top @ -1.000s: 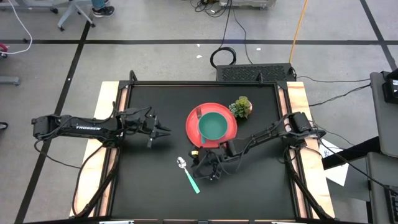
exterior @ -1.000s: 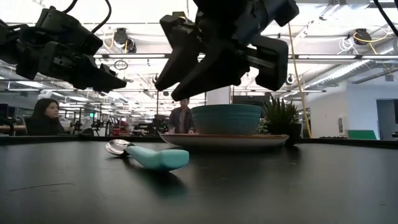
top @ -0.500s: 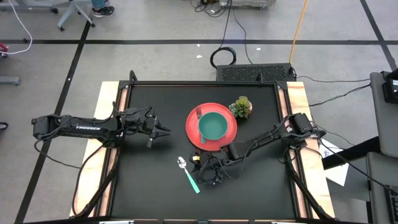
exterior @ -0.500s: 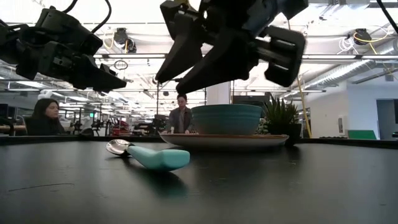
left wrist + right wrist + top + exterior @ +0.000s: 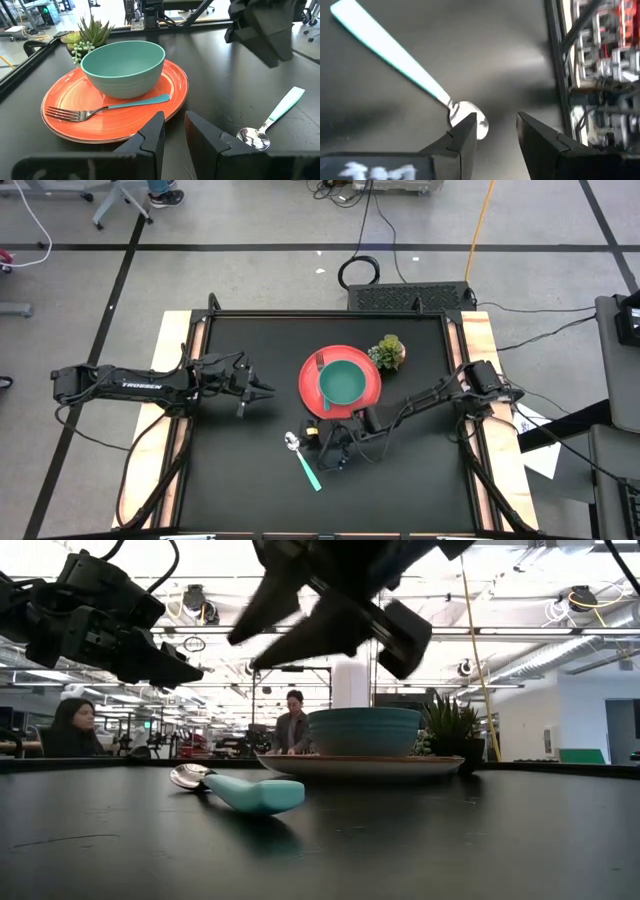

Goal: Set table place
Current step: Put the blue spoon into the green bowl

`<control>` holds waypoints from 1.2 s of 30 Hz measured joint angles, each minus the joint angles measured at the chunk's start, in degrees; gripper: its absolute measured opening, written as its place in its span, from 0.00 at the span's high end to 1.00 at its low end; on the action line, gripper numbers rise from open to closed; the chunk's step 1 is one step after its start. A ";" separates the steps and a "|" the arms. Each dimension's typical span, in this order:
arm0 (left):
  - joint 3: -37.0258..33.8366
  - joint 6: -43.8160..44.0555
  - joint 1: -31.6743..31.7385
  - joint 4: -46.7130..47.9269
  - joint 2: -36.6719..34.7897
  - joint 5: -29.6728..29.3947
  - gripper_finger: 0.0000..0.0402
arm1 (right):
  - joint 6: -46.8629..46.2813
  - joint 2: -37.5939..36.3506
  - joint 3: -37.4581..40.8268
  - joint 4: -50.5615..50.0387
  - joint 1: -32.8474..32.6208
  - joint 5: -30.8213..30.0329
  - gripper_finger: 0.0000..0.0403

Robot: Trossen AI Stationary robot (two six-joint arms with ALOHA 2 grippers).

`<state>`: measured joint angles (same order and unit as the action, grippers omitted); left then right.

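Black table point(image 5: 250, 470), pale wooden strips on both short sides. Landmark for all positions: the red plate point(image 5: 370, 392).

Red plate lies flat on the table, nearer the far edge than the near one. It carries two things: a teal bowl point(image 5: 343, 383) standing upright on it, nothing visible inside the bowl, and a fork point(image 5: 100, 109) with a teal handle lying on the plate's rim area beside the bowl, tines on the plate.

Small potted succulent point(image 5: 388, 352) stands just beside the plate, on its far right side, apart from the bowl.

Teal-handled spoon point(image 5: 301, 459) lies on the bare table near the plate's front edge, off the plate, metal bowl end pointing toward the plate.

Right gripper point(image 5: 332, 452) hangs above the table just in front of the plate, close by the spoon. Its jaws stand apart with a clear gap; nothing between them.

Left gripper point(image 5: 258, 392) is well to the plate's left, off the table surface, pointing at the plate. Jaws narrowly apart, a slim gap, nothing held.

People sit in the room beyond the table.
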<state>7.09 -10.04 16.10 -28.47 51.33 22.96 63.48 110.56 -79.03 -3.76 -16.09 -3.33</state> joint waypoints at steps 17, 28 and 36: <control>0.00 -0.22 -0.01 0.16 0.00 0.00 0.80 | 22.58 7.33 -0.50 1.06 0.34 1.14 0.68; 0.02 -0.37 0.00 0.43 0.00 0.00 0.80 | 25.22 7.52 -0.52 3.58 0.29 -0.27 0.68; 0.02 0.45 -1.30 4.35 -0.02 5.66 0.80 | -1.17 3.03 -0.49 10.48 0.24 -5.63 0.68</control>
<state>7.11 -9.59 14.79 -24.12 51.31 28.63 62.31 113.60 -79.53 6.73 -15.86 -8.97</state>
